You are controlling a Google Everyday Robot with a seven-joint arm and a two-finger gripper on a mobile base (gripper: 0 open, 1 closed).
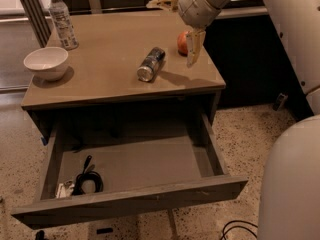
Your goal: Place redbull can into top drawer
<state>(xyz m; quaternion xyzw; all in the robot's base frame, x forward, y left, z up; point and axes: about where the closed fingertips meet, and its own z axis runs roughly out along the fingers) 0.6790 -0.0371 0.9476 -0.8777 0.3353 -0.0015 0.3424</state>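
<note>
Grasp planning for a can lying on its side. The redbull can (151, 64) lies flat on the grey table (110, 36), near the middle of the top, its silver end turned toward the front edge. The gripper (194, 48) hangs just to the can's right, close above the table and not touching the can; it is spread wide open and carries nothing. A reddish round fruit (182, 42) sits just behind it. The top drawer (131, 203) stands pulled out below the table and is mostly bare, save a coiled black cable (86, 178) in its front left corner. A white bowl (46, 63) and a water bottle (62, 18) stand well apart at the left. We judge the can to be light, thin-walled and smooth, free to roll and easily dented. We would take it across the middle of its body, square to its long axis, with moderate squeeze.
</note>
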